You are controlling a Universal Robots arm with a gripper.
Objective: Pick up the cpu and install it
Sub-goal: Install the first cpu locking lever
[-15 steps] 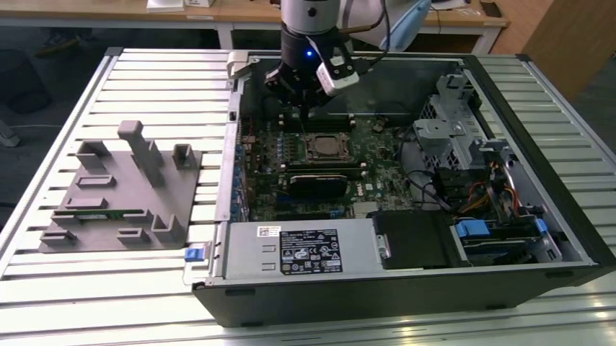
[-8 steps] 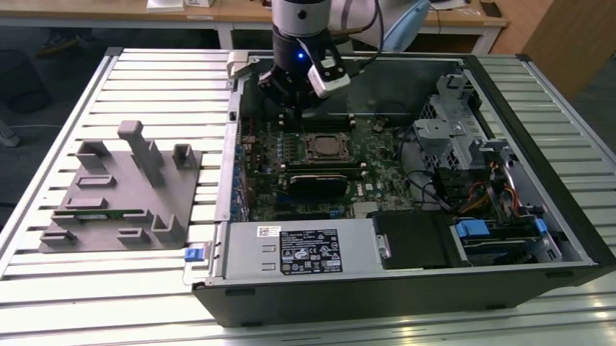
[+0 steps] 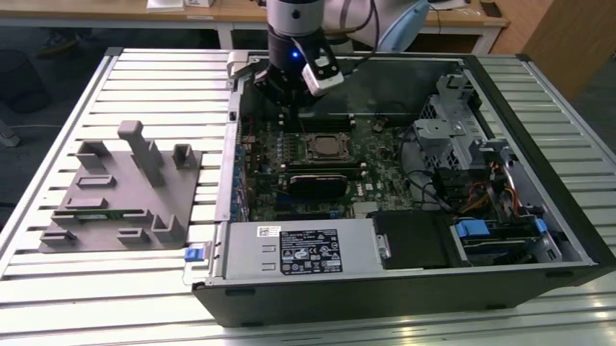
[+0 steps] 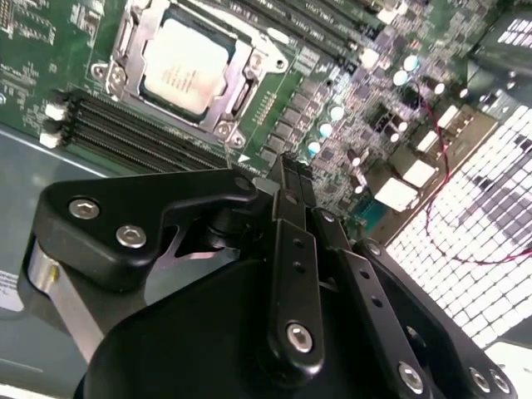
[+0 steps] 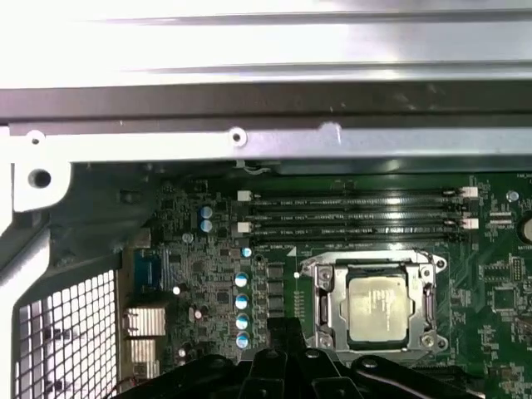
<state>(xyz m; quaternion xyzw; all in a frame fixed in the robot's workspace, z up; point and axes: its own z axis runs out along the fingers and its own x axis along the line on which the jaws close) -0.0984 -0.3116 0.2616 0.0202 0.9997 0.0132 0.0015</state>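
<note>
The cpu (image 3: 327,146) is a small square chip with a pale silvery top. It lies flat in the motherboard socket inside the open computer case, with a metal frame around it (image 4: 184,66) (image 5: 378,309). My gripper (image 3: 288,115) hangs above the board toward the case's rear wall, over the memory slots and apart from the cpu. In the second wrist view its black fingers (image 4: 287,170) are pressed together with nothing between them, so the gripper (image 5: 287,332) is shut and empty.
A grey plastic holder (image 3: 120,194) lies on the slatted table at the exterior view's left. Inside the case are empty memory slots (image 5: 357,216), a power supply (image 3: 298,249), a drive cage (image 3: 452,137) and cables. The case's rear wall (image 5: 266,141) is close to the gripper.
</note>
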